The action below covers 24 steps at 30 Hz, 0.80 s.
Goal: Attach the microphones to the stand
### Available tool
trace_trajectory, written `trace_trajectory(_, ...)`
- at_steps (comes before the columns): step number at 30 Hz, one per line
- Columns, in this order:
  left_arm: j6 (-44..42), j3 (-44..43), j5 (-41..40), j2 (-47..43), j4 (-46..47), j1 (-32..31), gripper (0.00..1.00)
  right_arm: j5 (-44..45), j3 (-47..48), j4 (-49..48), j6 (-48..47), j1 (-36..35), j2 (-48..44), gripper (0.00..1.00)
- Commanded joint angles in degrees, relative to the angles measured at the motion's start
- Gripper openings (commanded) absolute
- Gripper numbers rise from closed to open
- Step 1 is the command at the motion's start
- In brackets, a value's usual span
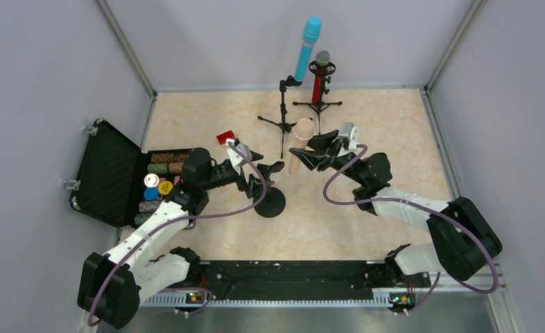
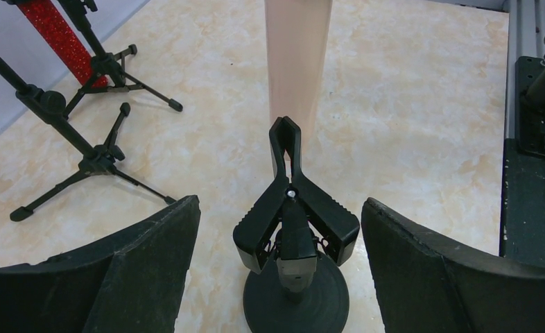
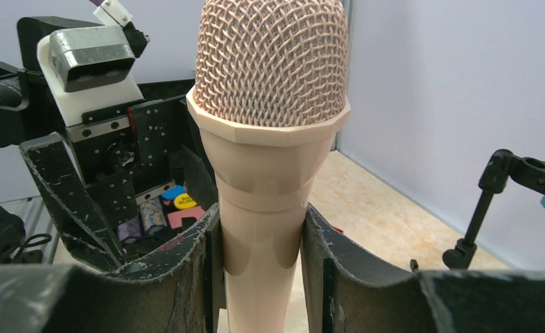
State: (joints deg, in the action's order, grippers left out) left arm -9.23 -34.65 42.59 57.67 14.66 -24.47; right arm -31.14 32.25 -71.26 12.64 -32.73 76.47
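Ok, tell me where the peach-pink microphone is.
In the top view, the peach-pink microphone is held upright mid-table in the right gripper, just nearer than the tripod stands, right of the round-base clip stand.

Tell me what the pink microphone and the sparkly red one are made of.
The pink microphone looks like smooth matte plastic, one even peach colour; its head is a woven mesh grille, maybe painted metal. The red microphone has a glittery coating of tiny sparkling specks; what lies under it I cannot tell.
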Motion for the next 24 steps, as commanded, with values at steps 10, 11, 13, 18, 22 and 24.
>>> trace_trajectory(10, -3.2, -1.4, -0.4, -0.4, -2.1, -0.6, 0.87, -3.3, 4.5, -8.4, 1.8, -1.8, 3.7, 0.00)
trace_trajectory(11, -3.2, -1.3, -0.4, -0.5, -2.1, -0.6, 0.85, -3.3, 4.8, -8.5, 1.8, -1.8, 4.0, 0.00)
trace_trajectory(13, -6.4, -1.9, 2.3, -0.1, -3.5, -0.6, 0.25, -3.3, 5.1, -8.6, 1.5, -2.0, 4.5, 0.00)
trace_trajectory(18, -6.4, -4.1, 3.8, 1.5, -6.7, -0.6, 0.00, -4.8, 7.4, -5.5, -2.7, -4.1, 5.8, 0.00)
trace_trajectory(22, -6.5, -4.0, 3.4, 1.4, -6.2, -0.7, 0.00, -4.1, 7.8, -6.5, -4.2, -5.4, 6.7, 0.00)
trace_trajectory(24, -6.6, -4.2, 3.3, 1.5, -6.2, -0.7, 0.00, -3.9, 7.8, -8.1, -3.3, -5.6, 7.6, 0.00)
